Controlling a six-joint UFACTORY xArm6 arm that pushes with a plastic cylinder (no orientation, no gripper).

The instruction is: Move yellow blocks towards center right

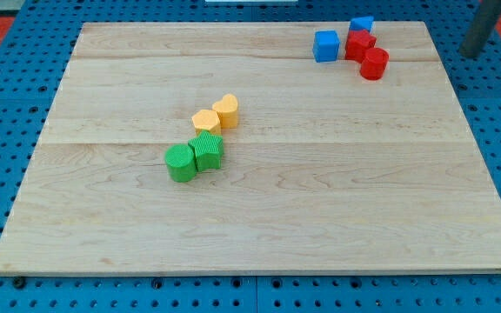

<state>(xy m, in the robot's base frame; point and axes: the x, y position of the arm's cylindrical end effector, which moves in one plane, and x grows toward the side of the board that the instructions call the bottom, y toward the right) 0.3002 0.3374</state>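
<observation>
Two yellow blocks sit touching just left of the board's middle: a heart-like yellow block point(226, 110) and a flatter hexagonal yellow block point(205, 121) to its lower left. My tip point(470, 55) is at the view's top right, off the board's right edge over the blue pegboard, far from both yellow blocks. The rod leans up and to the right out of the view.
A green cylinder point(179, 163) and a green angular block point(207, 151) touch just below the yellow pair. At the top right stand a blue cube point(325, 45), a second blue block point(362, 24), a red block point(360, 43) and a red cylinder point(374, 63). The wooden board point(320, 217) lies on blue pegboard.
</observation>
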